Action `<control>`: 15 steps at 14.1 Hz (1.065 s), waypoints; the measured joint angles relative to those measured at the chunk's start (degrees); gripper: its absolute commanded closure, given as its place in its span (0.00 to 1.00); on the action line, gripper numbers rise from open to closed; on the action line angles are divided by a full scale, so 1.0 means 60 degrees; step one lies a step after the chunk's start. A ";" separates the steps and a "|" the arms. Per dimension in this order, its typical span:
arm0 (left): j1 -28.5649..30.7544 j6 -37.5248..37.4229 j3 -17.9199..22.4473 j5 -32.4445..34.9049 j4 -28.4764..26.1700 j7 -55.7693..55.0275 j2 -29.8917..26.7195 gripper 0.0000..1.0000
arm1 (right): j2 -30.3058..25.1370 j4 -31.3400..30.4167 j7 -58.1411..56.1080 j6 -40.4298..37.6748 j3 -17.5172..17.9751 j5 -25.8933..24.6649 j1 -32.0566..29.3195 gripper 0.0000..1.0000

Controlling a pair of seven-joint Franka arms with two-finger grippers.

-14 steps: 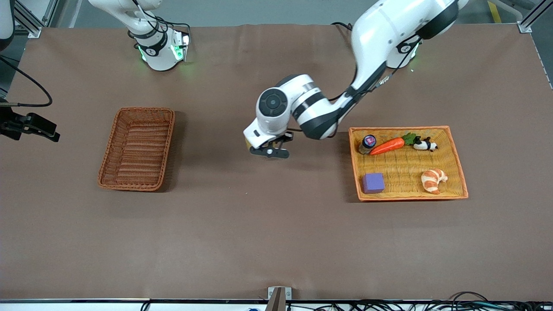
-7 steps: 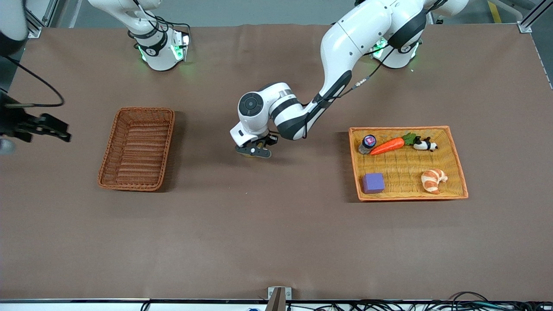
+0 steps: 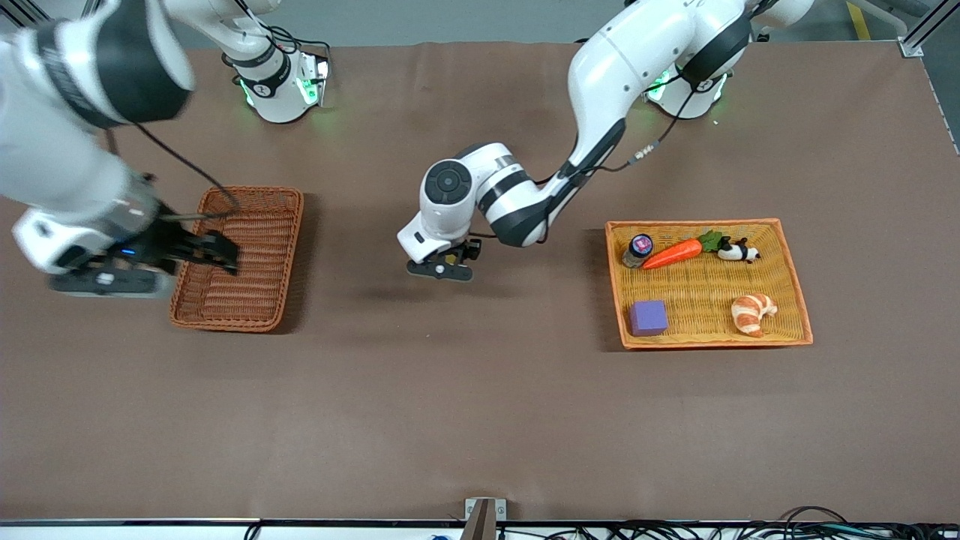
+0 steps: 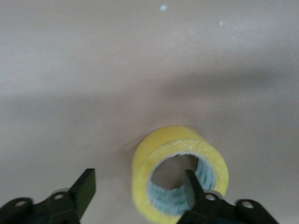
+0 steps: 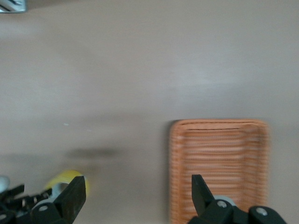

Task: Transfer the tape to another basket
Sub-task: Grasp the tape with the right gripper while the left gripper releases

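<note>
The yellowish tape (image 4: 180,179) rests on the brown table cloth in the middle of the table. My left gripper (image 4: 139,182) is open above one side of it, with one finger (image 4: 192,186) over the roll's hole and the other clear of its outer wall. From the front the tape is hidden under that gripper (image 3: 441,268). The reddish-brown wicker basket (image 3: 259,292) lies toward the right arm's end and holds nothing. My right gripper (image 3: 223,255) hangs open over it; the right wrist view shows that gripper (image 5: 138,186), the basket (image 5: 219,163) and the tape (image 5: 67,179).
A wider yellow basket with an orange rim (image 3: 709,223) lies toward the left arm's end. It holds a carrot (image 3: 673,253), a purple cube (image 3: 648,317), a croissant (image 3: 752,313), a small jar (image 3: 638,248) and a panda toy (image 3: 737,251).
My left gripper carried the tape toward the right arm's end, set it on the table and opened. The right arm swung in from the table's edge to over the wicker basket.
</note>
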 measured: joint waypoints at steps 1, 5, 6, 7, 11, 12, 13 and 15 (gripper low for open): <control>0.0158 -0.0540 -0.0036 -0.0084 0.0023 0.0009 -0.0345 0.00 | 0.0158 -0.0310 0.0524 0.0571 0.0189 -0.0041 0.0221 0.00; 0.0674 -0.2441 0.0088 -0.0086 0.0030 0.0267 -0.1954 0.00 | 0.0713 -0.2141 0.1848 0.2989 0.0312 -0.0427 0.1525 0.00; 0.1032 -0.2935 0.0128 -0.0086 0.0003 0.0673 -0.2343 0.00 | 0.0934 -0.2468 0.2391 0.3460 0.0317 -0.0920 0.1892 0.00; 0.1490 -0.3305 0.0146 -0.0086 -0.0055 0.1256 -0.2714 0.00 | 0.1176 -0.2667 0.2923 0.3723 0.0322 -0.1408 0.2216 0.00; 0.2925 -0.3717 0.0599 -0.0126 -0.0724 0.3369 -0.4116 0.00 | 0.2135 -0.3262 0.3498 0.4748 0.0319 -0.2350 0.2944 0.00; 0.2869 -0.3718 0.1079 -0.0208 -0.0878 0.3829 -0.4433 0.00 | 0.2232 -0.3592 0.3501 0.5168 0.0303 -0.2535 0.2946 0.00; 0.2774 -0.3719 0.1551 -0.0426 -0.1017 0.4312 -0.4715 0.00 | 0.2264 -0.3964 0.3502 0.5609 0.0271 -0.2666 0.2943 0.00; 0.2572 -0.3720 0.2598 -0.1048 -0.1276 0.5389 -0.5215 0.00 | 0.2264 -0.4597 0.3589 0.6407 0.0241 -0.2837 0.2935 0.00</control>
